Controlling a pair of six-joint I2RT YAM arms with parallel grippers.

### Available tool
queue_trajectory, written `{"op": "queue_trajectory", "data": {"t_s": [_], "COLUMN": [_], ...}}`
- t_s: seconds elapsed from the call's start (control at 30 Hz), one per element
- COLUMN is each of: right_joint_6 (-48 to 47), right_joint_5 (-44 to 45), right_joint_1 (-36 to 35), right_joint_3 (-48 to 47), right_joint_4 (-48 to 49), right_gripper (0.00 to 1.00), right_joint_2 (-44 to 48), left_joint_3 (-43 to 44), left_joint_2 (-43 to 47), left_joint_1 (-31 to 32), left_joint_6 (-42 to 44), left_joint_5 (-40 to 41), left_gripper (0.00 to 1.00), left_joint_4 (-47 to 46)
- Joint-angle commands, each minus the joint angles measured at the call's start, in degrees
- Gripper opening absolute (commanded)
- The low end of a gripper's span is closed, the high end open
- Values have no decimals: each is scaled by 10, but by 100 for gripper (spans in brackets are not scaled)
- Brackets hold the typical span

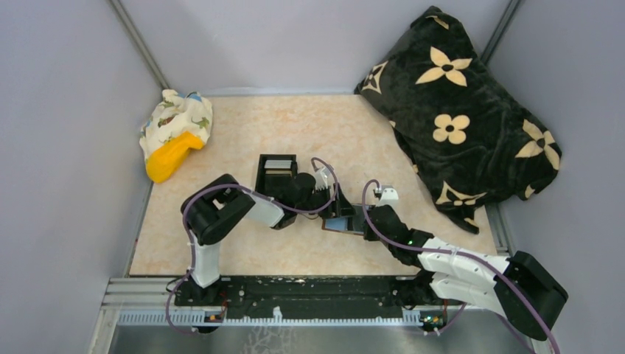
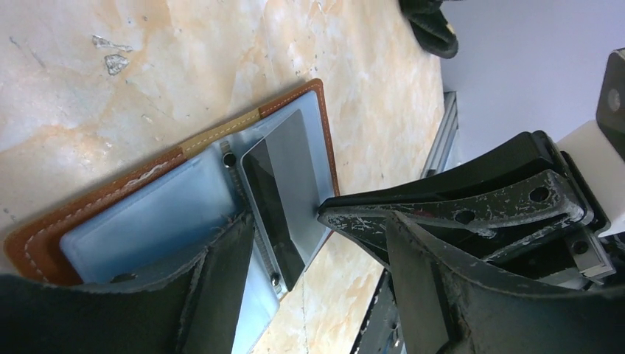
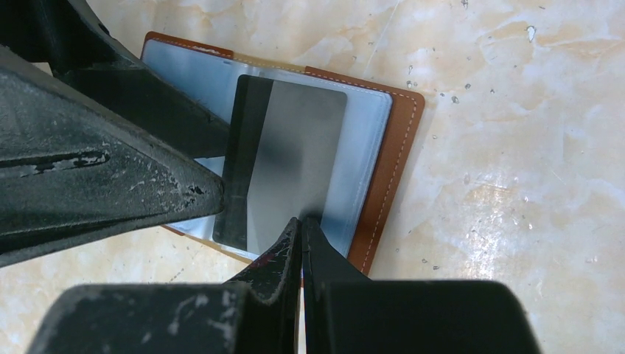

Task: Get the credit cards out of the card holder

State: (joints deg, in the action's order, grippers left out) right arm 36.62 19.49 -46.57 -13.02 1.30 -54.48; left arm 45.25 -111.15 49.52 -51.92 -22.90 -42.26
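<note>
The card holder lies open on the table, brown leather rim outside and blue-grey sleeves inside. A grey credit card with a dark stripe rests on its inner sleeve, seen in both wrist views. My left gripper is open, its fingers astride the card's striped edge, one finger touching that edge. My right gripper is shut, its tips pressing down at the card's near edge and the sleeve. Whether the card is lifted I cannot tell.
A small black open box stands just beyond the left gripper. A black cushion with beige flowers fills the back right. A patterned cloth bundle with a yellow object lies at the back left. Grey walls enclose the table.
</note>
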Motion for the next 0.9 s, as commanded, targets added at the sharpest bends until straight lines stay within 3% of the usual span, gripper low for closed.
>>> {"op": "queue_trajectory", "data": {"t_s": [0.0,0.43,0.7,0.87], "right_joint_6": [-3,-3,-5,-4], "right_joint_5": [-6,-9,-11,-12], "right_joint_1": [4,4,4,4], "right_joint_3": [-2,0,-3,-2], "right_joint_4": [-3,-1,4,5], "right_gripper": [0,0,0,0], "right_joint_2": [6,5,-7,-6], "left_joint_3": [-31,-61,-60,-56], "left_joint_2": [-41,-69,-69,-74], "left_joint_1": [4,5,6,7], "left_joint_6": [-41,-122,-129,-131], "left_joint_5": [6,-14,-10,-10], "left_gripper": [72,50,37,22], "left_joint_4": [-61,-189,-184,-183]}}
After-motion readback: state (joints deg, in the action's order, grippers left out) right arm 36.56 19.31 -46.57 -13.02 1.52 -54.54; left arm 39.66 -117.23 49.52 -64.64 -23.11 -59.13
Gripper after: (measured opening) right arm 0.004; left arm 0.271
